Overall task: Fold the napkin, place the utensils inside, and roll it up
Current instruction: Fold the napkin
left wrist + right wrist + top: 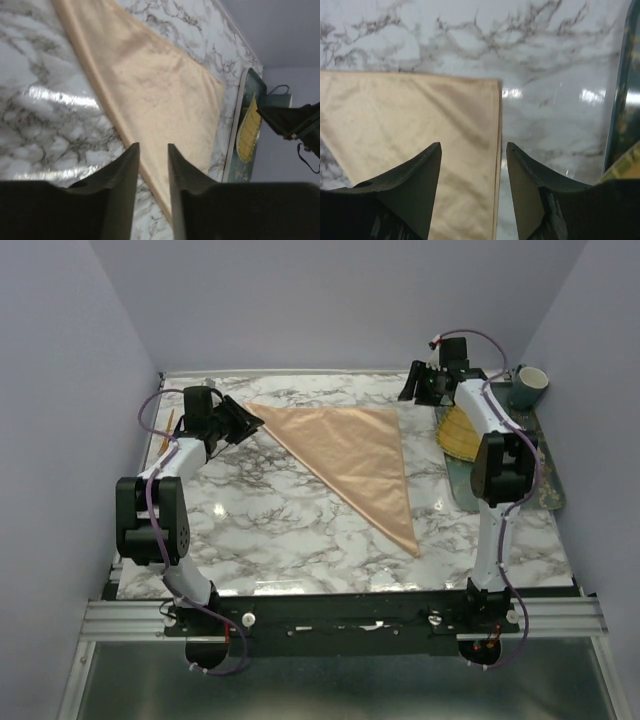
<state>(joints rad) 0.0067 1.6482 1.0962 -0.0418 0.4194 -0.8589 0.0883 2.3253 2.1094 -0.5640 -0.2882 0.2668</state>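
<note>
The peach-orange napkin point(350, 455) lies flat on the marble table point(260, 530), folded into a triangle whose long point reaches toward the near right. My left gripper point(245, 423) hovers at its far-left corner. In the left wrist view the left gripper point(153, 146) shows a narrow gap with nothing in it, and the napkin point(150, 85) and its edge lie below. My right gripper point(415, 390) hangs over the far-right corner. In the right wrist view the right gripper point(474, 145) stands open and empty above the napkin point(410, 115). The utensils lie at the table's far left.
A dark green tray point(550, 485) lies along the table's right side with a yellow checked cloth point(462, 435) on it. A green cup point(530, 385) stands at the tray's far end. Lavender walls close in the back and both sides.
</note>
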